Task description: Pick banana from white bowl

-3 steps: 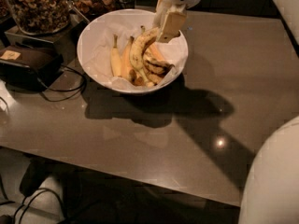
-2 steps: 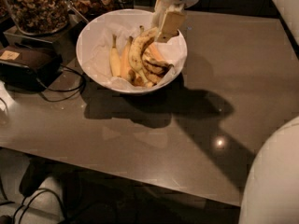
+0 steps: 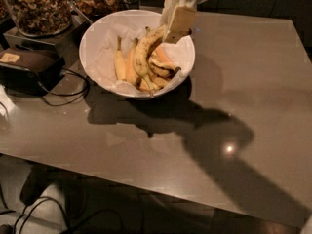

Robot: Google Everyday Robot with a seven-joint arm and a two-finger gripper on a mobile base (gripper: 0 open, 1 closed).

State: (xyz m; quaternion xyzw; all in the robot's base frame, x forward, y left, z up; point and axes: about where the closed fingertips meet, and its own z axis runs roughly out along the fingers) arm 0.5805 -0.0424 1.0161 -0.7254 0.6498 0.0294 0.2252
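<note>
The white bowl, lined with crumpled white paper, stands at the back left of the table. Several bananas lie in it. The banana, long, curved and brown-speckled, leans up from the middle of the bowl toward its far right rim. My gripper comes down from the top edge over that rim. Its tan fingers are closed around the banana's upper end. Shorter pale bananas lie to the left of it, and small browned ones lie under it.
Glass jars of nuts stand behind the bowl at the back left. A dark box with black cables sits left of the bowl. The table's front edge runs across below, with floor and cables beyond it.
My gripper has lifted slightly at the bowl's far right rim. The banana's upper end stays with it. The bowl has not moved.
</note>
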